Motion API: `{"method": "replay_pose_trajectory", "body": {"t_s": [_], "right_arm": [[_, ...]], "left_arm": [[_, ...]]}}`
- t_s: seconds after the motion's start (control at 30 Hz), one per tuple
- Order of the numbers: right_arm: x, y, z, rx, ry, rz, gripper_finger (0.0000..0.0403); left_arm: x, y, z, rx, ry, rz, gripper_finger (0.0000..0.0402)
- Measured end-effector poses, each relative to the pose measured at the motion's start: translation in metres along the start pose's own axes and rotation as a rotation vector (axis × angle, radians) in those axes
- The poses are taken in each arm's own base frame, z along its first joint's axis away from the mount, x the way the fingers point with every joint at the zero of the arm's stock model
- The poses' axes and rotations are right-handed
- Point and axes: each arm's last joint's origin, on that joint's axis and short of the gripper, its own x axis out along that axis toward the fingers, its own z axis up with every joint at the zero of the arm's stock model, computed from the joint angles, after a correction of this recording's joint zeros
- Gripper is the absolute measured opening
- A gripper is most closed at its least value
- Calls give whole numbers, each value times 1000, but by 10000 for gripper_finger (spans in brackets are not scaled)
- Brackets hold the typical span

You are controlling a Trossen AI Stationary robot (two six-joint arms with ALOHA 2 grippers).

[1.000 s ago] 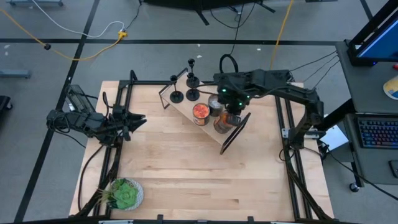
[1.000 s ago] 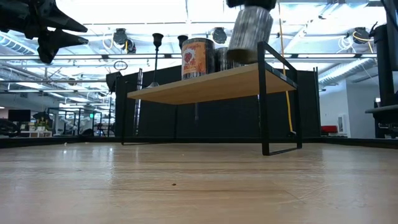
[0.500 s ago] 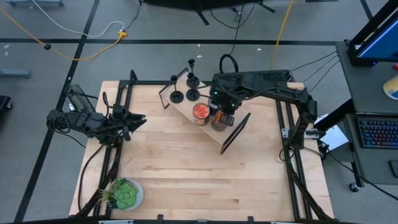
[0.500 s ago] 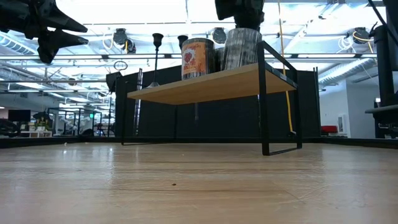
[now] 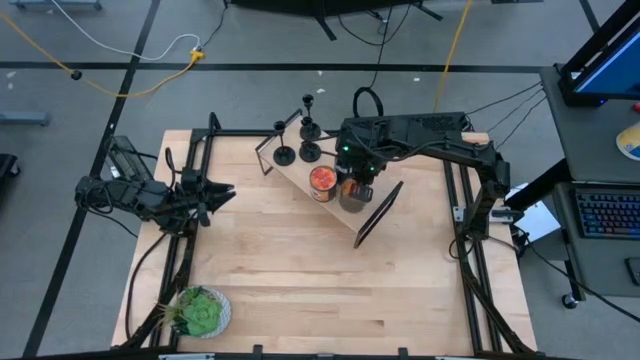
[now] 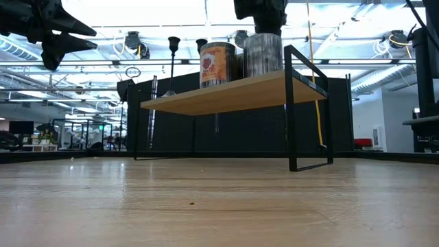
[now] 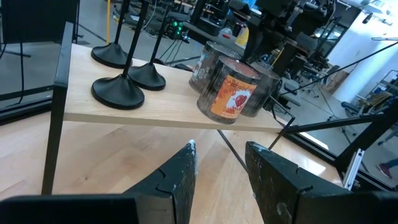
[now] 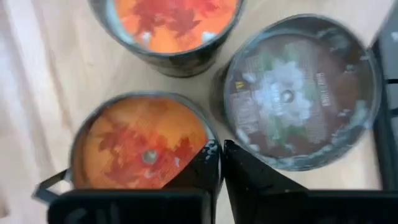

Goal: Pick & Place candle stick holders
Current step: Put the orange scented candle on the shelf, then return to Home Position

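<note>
Three black candle stick holders (image 5: 300, 148) (image 7: 117, 93) stand by their round bases on the far-left end of a raised wooden shelf (image 5: 298, 180) (image 6: 226, 92). Three candle tins stand at the shelf's other end: an orange-labelled one (image 5: 322, 180) (image 6: 218, 65), a lidded one (image 8: 298, 99), and a silver-walled one with orange wax (image 8: 137, 155) (image 6: 264, 55). My right gripper (image 8: 219, 155) (image 5: 358, 180) is above that last tin, shut on it. My left gripper (image 7: 221, 152) (image 5: 222, 192) hovers open at the table's left side, pointing at the shelf. My right gripper has the orange-wax tin by its top rim (image 8: 204, 135), on the side next to the lidded tin. One finger looks to be inside the rim and one outside. The fingers come from above, pointing steeply down. The tin stands upright with its bottom on the shelf.
The shelf's black end frame (image 5: 375, 215) (image 6: 305, 103) rises just beside the held tin. A potted green plant (image 5: 200, 312) sits at the near-left corner. Black metal rails (image 5: 190, 200) run along both table sides. Bare wood lies in front of the shelf.
My right gripper has gone down and toward the table's left with the tin. The tin hung tilted above the shelf's end frame; now it stands upright on the shelf beside the other two tins.
</note>
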Motion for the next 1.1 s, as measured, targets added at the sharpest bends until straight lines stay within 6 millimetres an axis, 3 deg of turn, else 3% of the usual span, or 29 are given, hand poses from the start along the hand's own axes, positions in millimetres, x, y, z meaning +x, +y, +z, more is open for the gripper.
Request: {"method": "replay_pose_trajectory", "body": {"t_s": [0.43,0.7,0.93,1.1], "right_arm": [[-6,0,2,-10,-58,0,24],[-54,11,-20,-35,-187,-35,2],[-105,19,-54,30,-336,-16,1],[-123,22,-84,83,-421,20,0]], "left_arm": [[0,0,0,0,0,1,145],[0,0,0,-5,-1,-1,145],[0,0,0,-62,-2,-2,145],[0,0,0,-60,-3,-2,145]]}}
